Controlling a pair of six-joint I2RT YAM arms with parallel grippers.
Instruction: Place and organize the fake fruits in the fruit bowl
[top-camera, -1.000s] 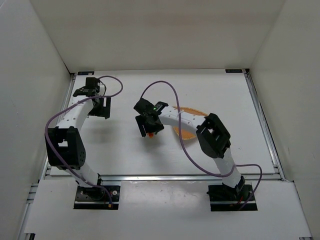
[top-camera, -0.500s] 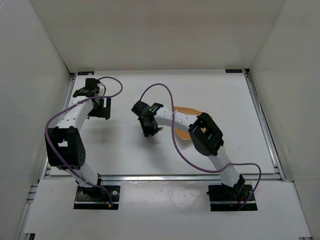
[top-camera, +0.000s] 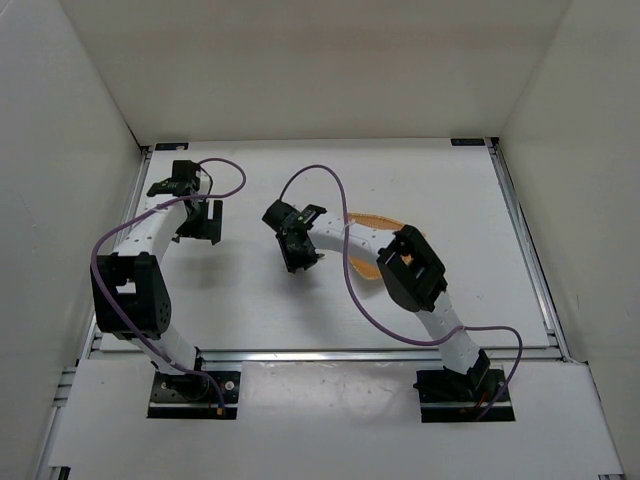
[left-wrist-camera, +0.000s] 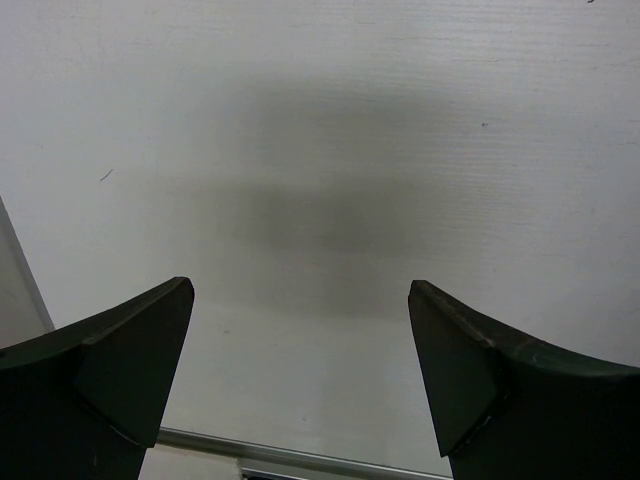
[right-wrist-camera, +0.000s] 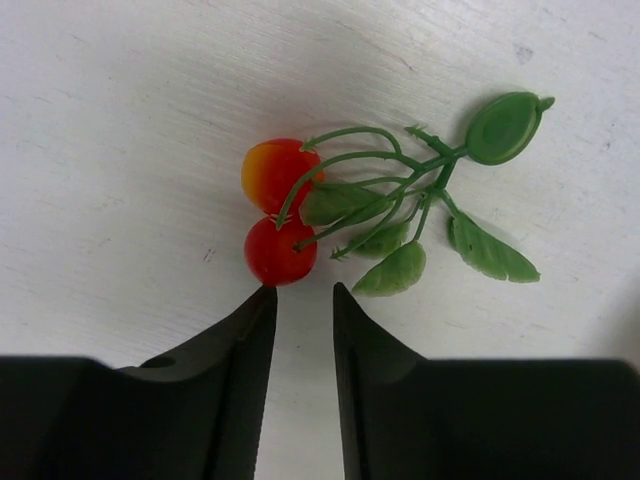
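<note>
Black fingers of the right gripper (right-wrist-camera: 305, 290) are seen at the bottom of the right wrist view, parted only narrowly, with nothing pinched between them. Just beyond the tips, at 12 o'clock and a shade toward 11, two red-orange fake fruits (right-wrist-camera: 277, 215) lie touching one another on the white table (right-wrist-camera: 120, 120). Their green stem (right-wrist-camera: 400, 165) and leaves (right-wrist-camera: 485, 250) trail off toward 2 o'clock. The step in hand is judged to be the pick-up of this cluster. It would be done best if the jaws were spread wider than a berry, shifted slightly toward 11 o'clock, and lowered so that the nearer berry or the stem junction is squeezed gently. A glancing touch may roll the round pieces away.

From above, the fruit bowl (top-camera: 372, 219) is found at 3 o'clock of that gripper, near but partly covered by the right arm (top-camera: 360, 240), so the load should be lifted before it is swung across. The left gripper (left-wrist-camera: 300, 300) hangs spread wide over bare table at 9 o'clock, well apart. Open table is seen beyond, toward the far rail (top-camera: 320, 142)
</note>
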